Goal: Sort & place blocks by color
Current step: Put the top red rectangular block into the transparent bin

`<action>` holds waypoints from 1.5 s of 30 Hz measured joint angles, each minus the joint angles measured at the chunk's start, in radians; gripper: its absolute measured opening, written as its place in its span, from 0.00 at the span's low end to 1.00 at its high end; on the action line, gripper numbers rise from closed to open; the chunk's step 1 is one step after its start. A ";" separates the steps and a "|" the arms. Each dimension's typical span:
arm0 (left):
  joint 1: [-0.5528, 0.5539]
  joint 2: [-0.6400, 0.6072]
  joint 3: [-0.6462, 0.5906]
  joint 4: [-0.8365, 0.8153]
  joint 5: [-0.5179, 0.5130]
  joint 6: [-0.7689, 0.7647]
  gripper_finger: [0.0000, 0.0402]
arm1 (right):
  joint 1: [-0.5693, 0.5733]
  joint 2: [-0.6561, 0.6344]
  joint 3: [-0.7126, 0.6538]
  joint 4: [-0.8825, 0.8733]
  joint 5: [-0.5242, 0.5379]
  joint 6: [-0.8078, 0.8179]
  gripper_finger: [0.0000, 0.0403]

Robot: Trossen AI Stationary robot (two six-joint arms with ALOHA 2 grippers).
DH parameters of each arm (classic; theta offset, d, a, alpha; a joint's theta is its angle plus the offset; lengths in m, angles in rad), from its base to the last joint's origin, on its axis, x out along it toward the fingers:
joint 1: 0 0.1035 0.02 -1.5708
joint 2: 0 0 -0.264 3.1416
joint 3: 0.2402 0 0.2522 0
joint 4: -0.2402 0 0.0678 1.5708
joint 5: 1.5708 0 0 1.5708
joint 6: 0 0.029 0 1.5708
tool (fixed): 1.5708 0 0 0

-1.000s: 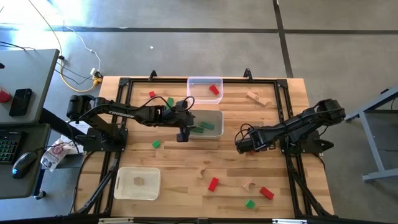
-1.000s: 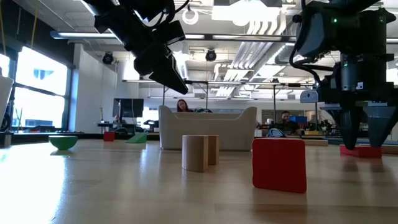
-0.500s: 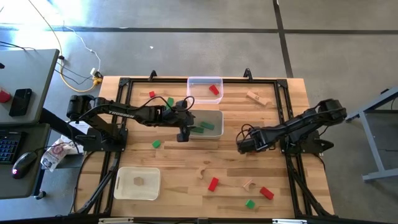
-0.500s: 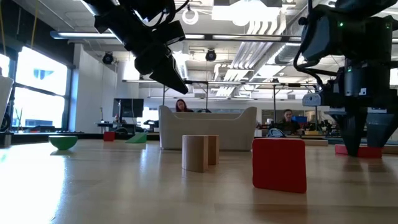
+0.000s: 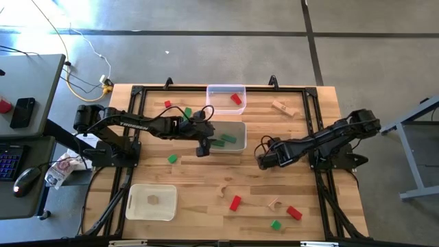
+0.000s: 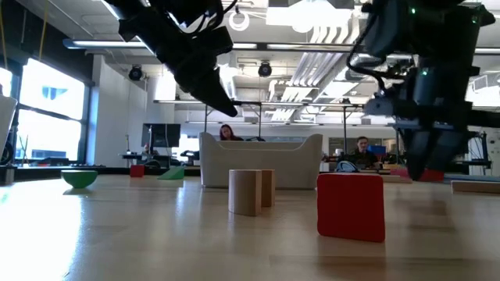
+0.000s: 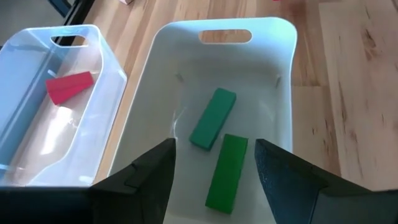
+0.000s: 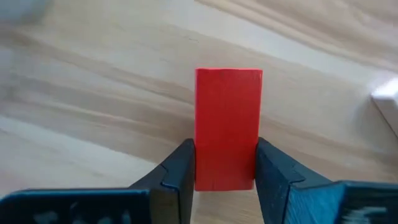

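Observation:
My right gripper (image 5: 263,156) is shut on a red bar block (image 8: 227,124) right of the table's middle, a little above the wood; the low view (image 6: 422,173) shows it too. My left gripper (image 5: 202,145) hangs open and empty over the left end of a white tray (image 5: 239,125). Two green bars (image 7: 213,118) (image 7: 227,171) lie flat on that tray's floor. A clear tray (image 5: 226,89) behind it holds a red block (image 5: 236,99). Another white tray (image 5: 137,206) at the near left holds a wooden block (image 5: 152,200). My right gripper pinches the red bar's two long sides (image 8: 202,162) between its two fingers, toward one end of the bar. The fingers come from above, pointing down, and lie across the bar. The bar sits level in the hold, just clear of the table.
Loose blocks lie on the table: green (image 5: 172,158), red (image 5: 167,104) and green (image 5: 187,111) at the left, wood (image 5: 282,107) at the far right. Wood (image 5: 224,190), red (image 5: 235,202), wood (image 5: 274,204), red (image 5: 293,213) and green (image 5: 276,224) lie near the front.
My right gripper, shut on the red bar that stood on the table, has risen a little and gone toward the table's left edge. The bar has come up off the wood with it.

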 joint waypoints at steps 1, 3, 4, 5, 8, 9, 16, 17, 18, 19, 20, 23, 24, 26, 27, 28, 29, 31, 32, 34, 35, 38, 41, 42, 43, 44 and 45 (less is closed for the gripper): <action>0.000 0.000 0.000 0.001 0.000 -0.012 0.52 | 0.000 0.000 0.012 0.002 0.011 -0.015 0.26; 0.000 0.000 0.000 0.003 -0.001 -0.037 0.52 | -0.002 -0.001 0.031 0.001 0.031 -0.054 0.26; 0.000 0.000 0.000 0.005 -0.001 -0.048 0.52 | -0.005 -0.001 0.041 -0.001 0.038 -0.071 0.26; 0.002 0.000 0.000 0.007 -0.001 -0.060 0.52 | -0.009 -0.001 0.051 0.001 0.048 -0.091 0.26; 0.008 0.000 0.000 0.009 0.000 -0.096 0.52 | -0.029 -0.001 0.082 0.001 0.080 -0.145 0.26; 0.010 0.000 0.000 0.009 0.001 -0.112 0.52 | -0.036 -0.001 0.094 -0.001 0.092 -0.164 0.26; 0.009 -0.026 0.000 0.000 0.000 -0.130 0.51 | -0.100 -0.001 0.175 0.000 0.168 -0.317 0.26; 0.007 -0.034 0.000 -0.003 0.000 -0.130 0.51 | -0.111 -0.001 0.185 0.000 0.178 -0.339 0.26; 0.007 -0.043 0.000 -0.015 0.000 -0.130 0.51 | -0.120 -0.001 0.196 0.000 0.190 -0.362 0.26; 0.007 -0.053 0.000 -0.026 0.000 -0.130 0.51 | -0.131 -0.001 0.207 0.000 0.197 -0.385 0.26; 0.007 -0.064 0.000 -0.034 0.001 -0.130 0.51 | -0.142 -0.001 0.217 0.001 0.205 -0.408 0.26; 0.005 -0.092 0.000 -0.067 0.001 -0.145 0.51 | -0.178 -0.001 0.247 0.002 0.234 -0.482 0.26; 0.005 -0.101 0.000 -0.084 0.001 -0.146 0.51 | -0.191 -0.001 0.257 0.004 0.242 -0.504 0.26; 0.005 -0.119 0.000 -0.117 0.000 -0.149 0.51 | -0.221 -0.002 0.272 0.015 0.254 -0.543 0.26; 0.005 -0.125 0.000 -0.132 0.000 -0.159 0.51 | -0.235 -0.002 0.277 0.028 0.261 -0.562 0.26; 0.005 -0.129 0.001 -0.150 0.000 -0.176 0.51 | -0.250 -0.002 0.280 0.045 0.269 -0.583 0.26; 0.005 -0.134 0.001 -0.175 0.001 -0.194 0.51 | -0.265 -0.002 0.283 0.060 0.273 -0.608 0.26; 0.001 -0.143 0.001 -0.213 0.000 -0.218 0.51 | -0.296 -0.002 0.283 0.113 0.276 -0.665 0.26; -0.002 -0.147 0.001 -0.233 0.000 -0.225 0.51 | -0.310 -0.002 0.283 0.138 0.276 -0.692 0.26; -0.012 -0.153 0.001 -0.277 0.000 -0.226 0.51 | -0.340 -0.002 0.283 0.184 0.275 -0.743 0.26; -0.019 -0.153 0.001 -0.286 -0.001 -0.227 0.51 | -0.353 -0.002 0.283 0.208 0.274 -0.764 0.26; -0.039 -0.153 0.001 -0.308 -0.001 -0.241 0.51 | -0.392 -0.002 0.283 0.271 0.275 -0.821 0.26; -0.055 -0.153 0.001 -0.324 -0.002 -0.240 0.51 | -0.429 -0.002 0.283 0.324 0.274 -0.874 0.26; -0.060 -0.153 0.001 -0.327 -0.006 -0.240 0.51 | -0.441 -0.002 0.283 0.338 0.275 -0.885 0.26; -0.063 -0.153 0.001 -0.327 -0.014 -0.239 0.51 | -0.452 -0.002 0.283 0.351 0.275 -0.897 0.26; -0.068 -0.153 0.001 -0.326 -0.025 -0.239 0.51 | -0.463 -0.002 0.283 0.368 0.277 -0.907 0.26; -0.072 -0.153 0.001 -0.326 -0.036 -0.235 0.51 | -0.474 -0.002 0.283 0.384 0.279 -0.921 0.26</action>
